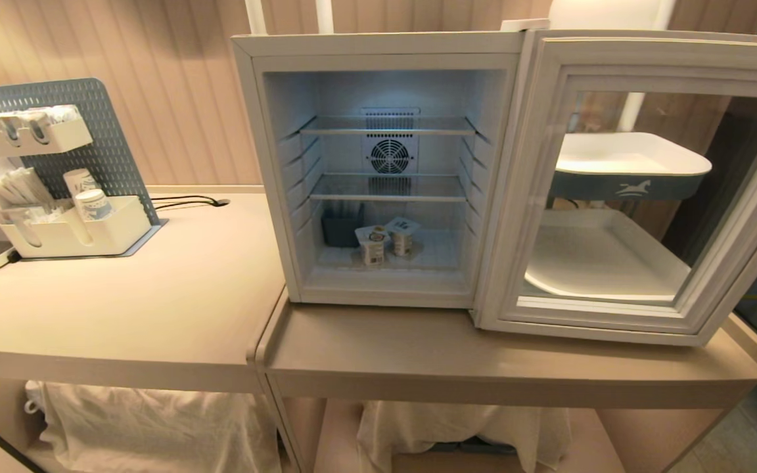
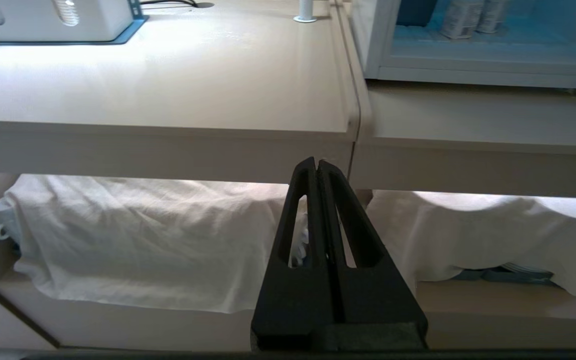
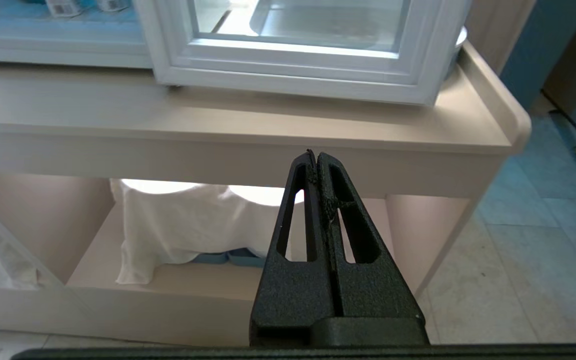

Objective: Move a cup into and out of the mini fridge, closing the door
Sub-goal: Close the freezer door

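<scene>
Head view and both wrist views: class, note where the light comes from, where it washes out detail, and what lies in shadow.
Head view: the mini fridge glows from inside. Left wrist view: the countertop is washed out by glare, and the shut left gripper is a dark silhouette. Right wrist view: the door looks bright, with shadow beneath it.

head: above, facing mini fridge [image 1: 378, 177] | wrists: low, near counter [image 2: 168, 90], sharing it
</scene>
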